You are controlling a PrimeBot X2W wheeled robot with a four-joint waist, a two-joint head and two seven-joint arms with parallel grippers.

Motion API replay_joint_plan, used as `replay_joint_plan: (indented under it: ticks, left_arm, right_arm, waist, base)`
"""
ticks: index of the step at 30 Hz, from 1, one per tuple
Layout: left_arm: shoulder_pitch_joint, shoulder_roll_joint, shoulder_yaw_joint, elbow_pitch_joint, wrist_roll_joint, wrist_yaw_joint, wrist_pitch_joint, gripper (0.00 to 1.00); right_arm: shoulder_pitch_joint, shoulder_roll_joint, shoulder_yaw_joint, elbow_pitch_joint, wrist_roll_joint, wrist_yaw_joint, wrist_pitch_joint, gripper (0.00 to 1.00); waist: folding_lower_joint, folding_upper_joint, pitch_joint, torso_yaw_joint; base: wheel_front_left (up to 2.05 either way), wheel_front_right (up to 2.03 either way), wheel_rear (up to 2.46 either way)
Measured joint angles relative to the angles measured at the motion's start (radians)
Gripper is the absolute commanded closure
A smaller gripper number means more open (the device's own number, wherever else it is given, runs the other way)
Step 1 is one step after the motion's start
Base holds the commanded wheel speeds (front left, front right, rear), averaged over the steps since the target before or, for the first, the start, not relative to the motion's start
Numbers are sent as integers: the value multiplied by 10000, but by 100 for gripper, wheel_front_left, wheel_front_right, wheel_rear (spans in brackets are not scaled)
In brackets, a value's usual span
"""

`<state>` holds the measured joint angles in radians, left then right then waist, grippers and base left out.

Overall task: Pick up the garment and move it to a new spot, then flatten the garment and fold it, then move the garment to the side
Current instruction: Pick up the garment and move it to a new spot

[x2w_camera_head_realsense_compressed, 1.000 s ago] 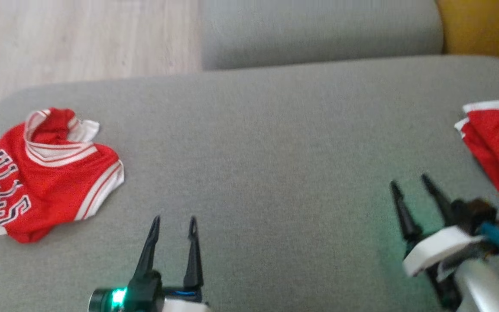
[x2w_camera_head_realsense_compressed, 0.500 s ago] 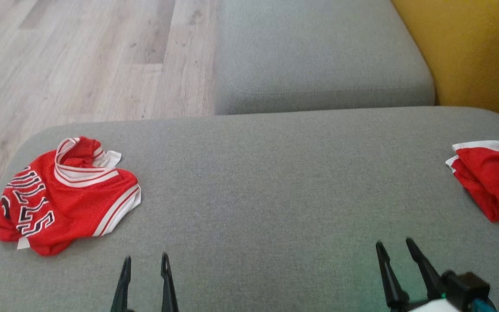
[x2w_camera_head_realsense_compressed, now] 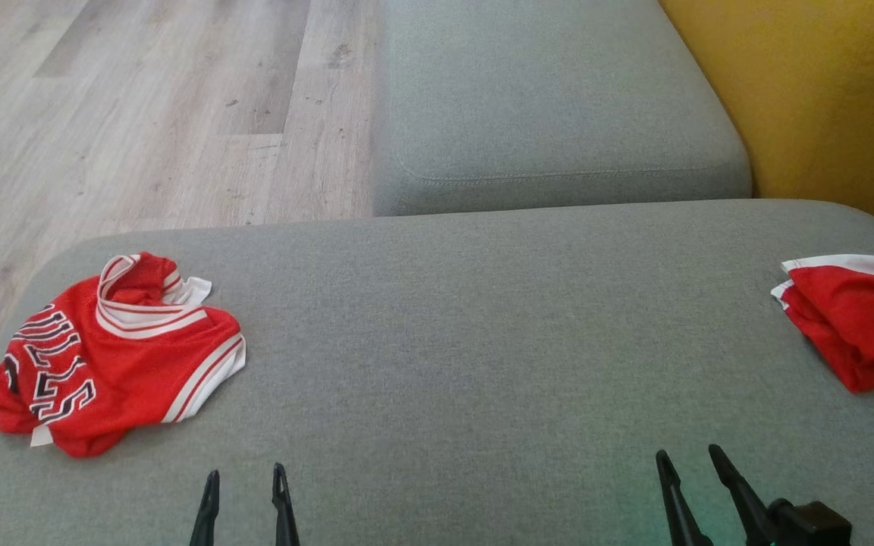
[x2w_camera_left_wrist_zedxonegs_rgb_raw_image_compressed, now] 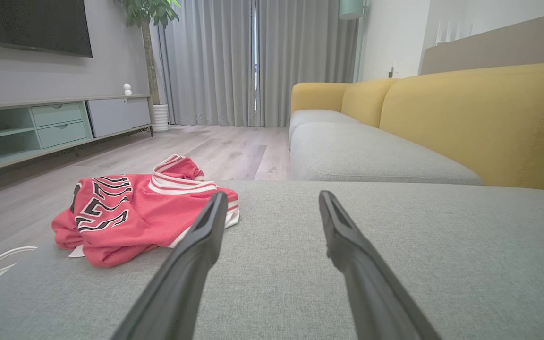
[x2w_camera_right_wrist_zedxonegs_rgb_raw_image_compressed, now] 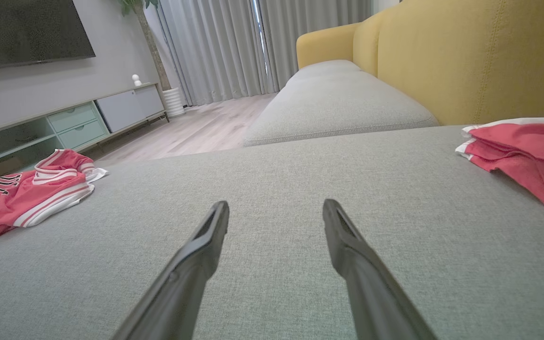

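Left gripper [x2w_camera_head_realsense_compressed: 246, 472]: jaws spread wide, nothing between them, low over grey cushion [x2w_camera_head_realsense_compressed: 482, 341]. Right gripper [x2w_camera_head_realsense_compressed: 687, 452]: likewise wide apart, empty. Crumpled red jersey [x2w_camera_head_realsense_compressed: 111, 353] lies at cushion's left end, well apart from left gripper, bare fabric between. Folded red garment [x2w_camera_head_realsense_compressed: 854, 318] at cushion's right end, beyond right gripper. Farther off: second grey cushion [x2w_camera_head_realsense_compressed: 551, 98], yellow backrest [x2w_camera_head_realsense_compressed: 824, 98], wood floor [x2w_camera_head_realsense_compressed: 141, 114].

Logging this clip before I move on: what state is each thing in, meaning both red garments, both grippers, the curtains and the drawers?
Jersey: crumpled, on the left of the grey cushion.
Red garment: folded, at the cushion's right edge.
Left gripper: open, empty.
Right gripper: open, empty.
Curtains: drawn shut.
Drawers: shut.
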<state>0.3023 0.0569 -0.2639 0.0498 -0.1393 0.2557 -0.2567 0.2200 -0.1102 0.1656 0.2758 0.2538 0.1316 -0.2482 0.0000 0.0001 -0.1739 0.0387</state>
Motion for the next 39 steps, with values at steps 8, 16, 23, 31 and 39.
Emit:
replay_joint_plan:
  ticks: [8,16,23,31,39]
  left_arm:
    - [88,2,4,25,61,-186,0,0]
    - [87,2,-4,82,84,-198,0,0]
    - [88,2,-59,96,88,-311,0,0]
    - [66,12,96,113,401,-414,0,0]
    - [122,13,372,86,629,-533,0,0]
  right_arm:
    - [-1,12,2,-2,0,0,0,0]
    - [8,12,-2,-4,0,0,0,0]
    - [179,12,27,-46,21,0,0,0]
    - [250,142,238,-52,115,0,2,0]
    - [174,339,366,-35,180,0,2,0]
  waist:
    - [0,0,-18,7]
    - [0,0,-31,65]
    - [0,0,-6,384]
    - [0,0,87,1520]
    - [0,0,175,2889]
  base:
    - [0,0,0]
    - [0,0,0]
    - [0,0,0]
    - [0,0,0]
    - [0,0,0]
